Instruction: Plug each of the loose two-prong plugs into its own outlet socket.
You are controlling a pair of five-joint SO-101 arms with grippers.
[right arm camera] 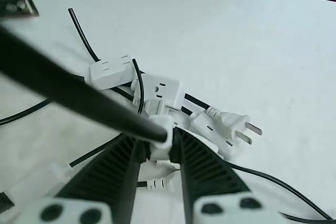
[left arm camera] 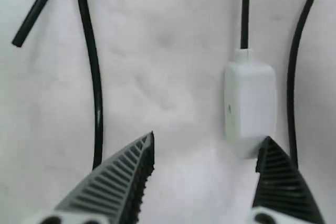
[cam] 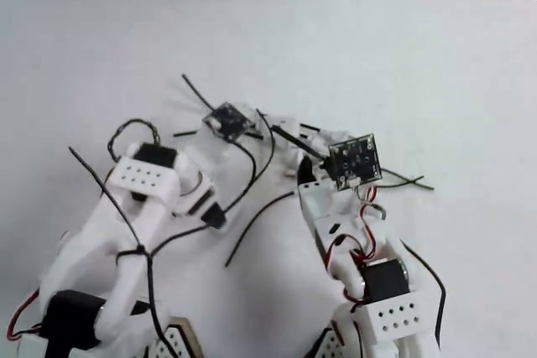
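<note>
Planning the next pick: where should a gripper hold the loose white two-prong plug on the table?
Probably the white two-prong plug by its moulded body, pinched across the sides from above: it lies flat, and its metal prongs must stay free.

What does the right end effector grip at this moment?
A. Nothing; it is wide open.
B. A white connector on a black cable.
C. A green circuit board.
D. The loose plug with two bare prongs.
B: in the right wrist view the right end effector is shut on a white connector with a black cable, while the two-prong plug lies free on the table beside it.
</note>
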